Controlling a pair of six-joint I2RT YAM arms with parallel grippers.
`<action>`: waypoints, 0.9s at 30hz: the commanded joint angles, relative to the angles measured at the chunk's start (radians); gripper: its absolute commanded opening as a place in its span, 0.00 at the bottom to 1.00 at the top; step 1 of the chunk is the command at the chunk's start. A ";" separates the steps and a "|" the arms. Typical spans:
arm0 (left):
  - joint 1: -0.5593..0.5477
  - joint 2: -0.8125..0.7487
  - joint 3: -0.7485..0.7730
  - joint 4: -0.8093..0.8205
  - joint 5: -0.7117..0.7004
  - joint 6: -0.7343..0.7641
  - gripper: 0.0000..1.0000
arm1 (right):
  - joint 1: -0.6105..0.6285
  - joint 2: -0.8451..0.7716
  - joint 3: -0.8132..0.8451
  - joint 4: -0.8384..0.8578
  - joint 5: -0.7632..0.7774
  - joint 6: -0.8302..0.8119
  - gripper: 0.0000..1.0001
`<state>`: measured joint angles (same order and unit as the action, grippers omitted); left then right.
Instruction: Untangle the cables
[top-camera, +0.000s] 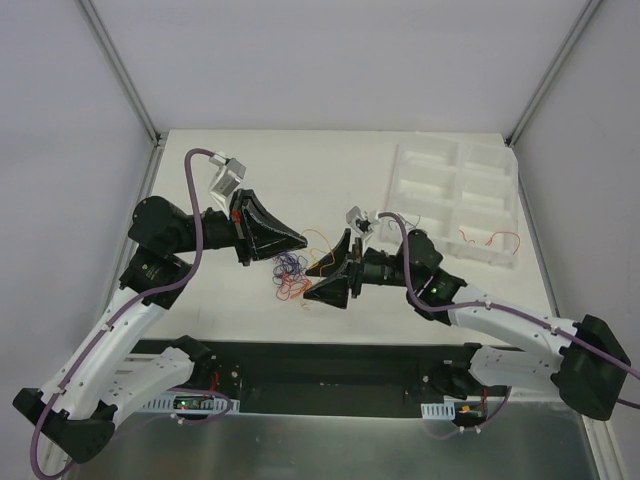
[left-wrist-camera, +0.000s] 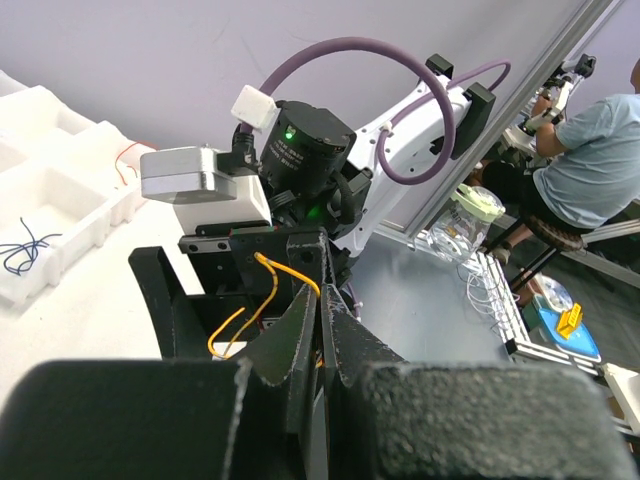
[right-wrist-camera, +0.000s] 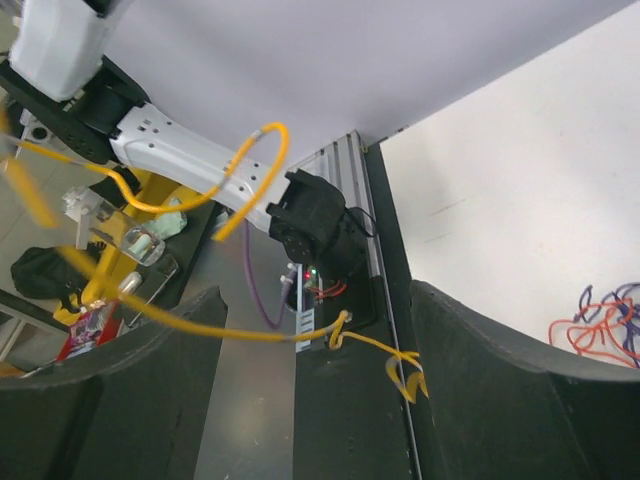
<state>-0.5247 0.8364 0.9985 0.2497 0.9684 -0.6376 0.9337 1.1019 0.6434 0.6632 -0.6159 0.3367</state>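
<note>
The cables (top-camera: 288, 272) lie in a small knot of orange, red and blue on the tabletop (top-camera: 230, 190), between our two arms. Our left pincer (top-camera: 300, 241) is clenched on one orange strand (left-wrist-camera: 285, 272). That strand also crosses the gap of our right pincer (top-camera: 310, 283), whose jaws stand wide apart, released. A loose red wire (top-camera: 488, 238) lies in the white tray (top-camera: 455, 186).

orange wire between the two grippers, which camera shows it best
Right wrist: the orange wire loops large across the open right gripper. Left wrist shows only a short piece pinched in the shut left gripper. Top external shows just a faint strand.
</note>
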 joint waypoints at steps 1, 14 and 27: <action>-0.006 -0.016 0.034 0.046 0.010 0.001 0.00 | 0.004 -0.043 -0.008 -0.069 0.062 -0.057 0.76; -0.006 0.012 0.068 0.051 -0.043 -0.010 0.00 | 0.119 -0.086 0.082 -0.514 0.660 -0.107 0.82; -0.006 0.036 0.086 -0.001 -0.106 0.033 0.00 | 0.154 -0.033 0.093 -0.514 0.668 -0.022 0.83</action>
<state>-0.5247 0.8669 1.0435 0.2413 0.9012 -0.6369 1.0805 1.0859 0.7143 0.1322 0.0021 0.2653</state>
